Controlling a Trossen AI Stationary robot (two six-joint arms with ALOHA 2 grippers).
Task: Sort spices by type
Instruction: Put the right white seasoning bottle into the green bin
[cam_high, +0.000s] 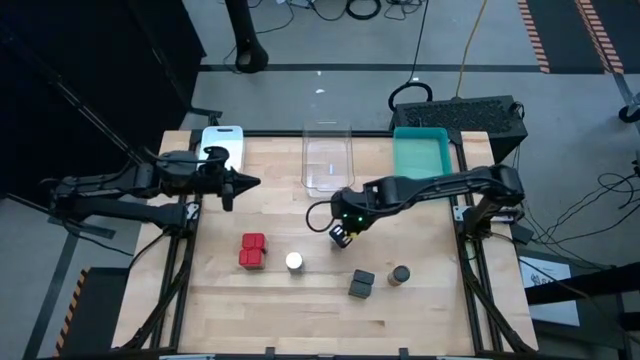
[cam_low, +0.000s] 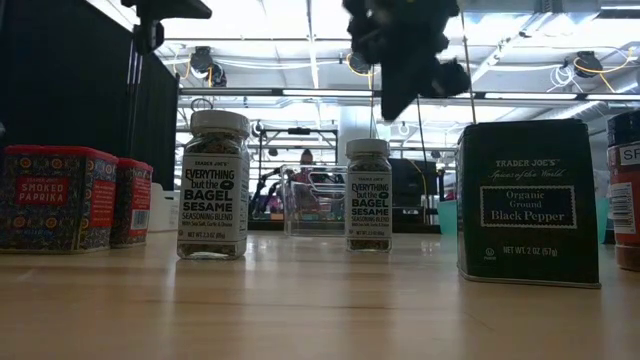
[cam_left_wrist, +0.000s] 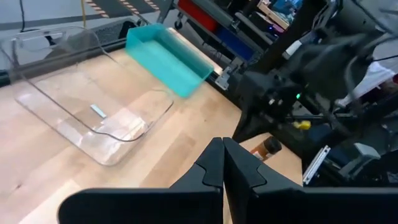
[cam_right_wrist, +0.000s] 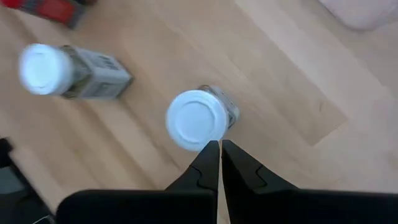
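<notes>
Above the surface (cam_high: 300, 300) centre, the right claw (cam_right_wrist: 214, 152) hovers closed and empty over a white-capped bagel sesame jar (cam_right_wrist: 198, 119). Descending closed would strike the cap and topple it. Left claw (cam_high: 252, 182): closed, parked.

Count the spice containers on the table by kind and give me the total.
Red tins: 2
Clear jars with white caps: 2
Dark containers: 3
Total: 7
</notes>
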